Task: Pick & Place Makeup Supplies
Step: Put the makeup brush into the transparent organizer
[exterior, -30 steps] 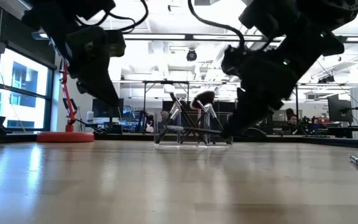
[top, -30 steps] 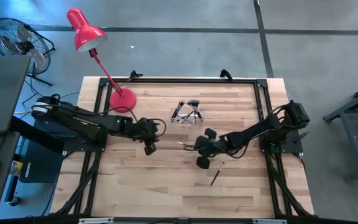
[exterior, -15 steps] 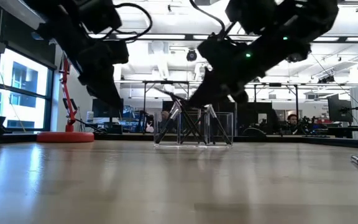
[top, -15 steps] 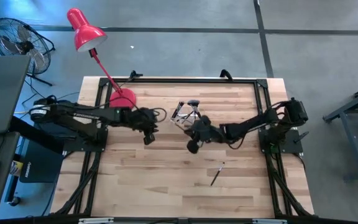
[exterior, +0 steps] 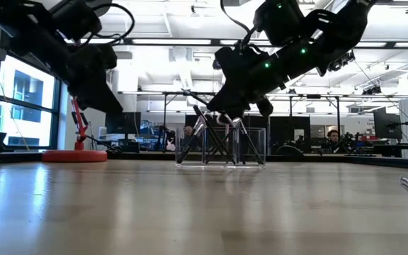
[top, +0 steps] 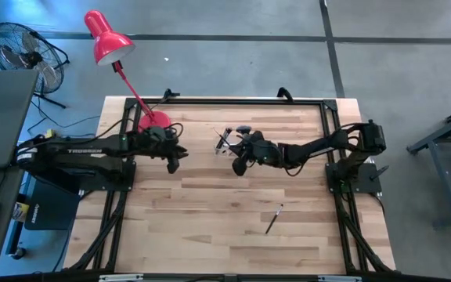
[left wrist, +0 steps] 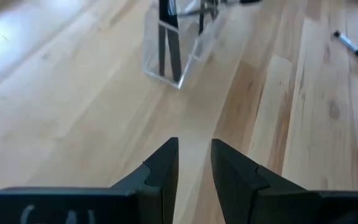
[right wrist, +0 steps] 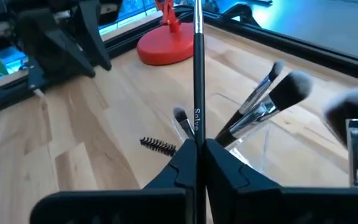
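Right gripper (right wrist: 197,152) fingers pinched on slim liner (right wrist: 197,74), hovered over clear holder (top: 233,144). Left fingers (left wrist: 160,171) narrowly parted, empty, beside holder. Risk: liner snagging brushes (right wrist: 272,99), toppling holder.

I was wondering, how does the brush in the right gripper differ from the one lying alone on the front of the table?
The held brush is clamped in the shut right gripper, raised off the wood; the lone brush lies flat on the table, untouched. The held brush hangs by the clear holder near the table's back; the lone brush lies well in front of it. Both are thin, dark sticks.
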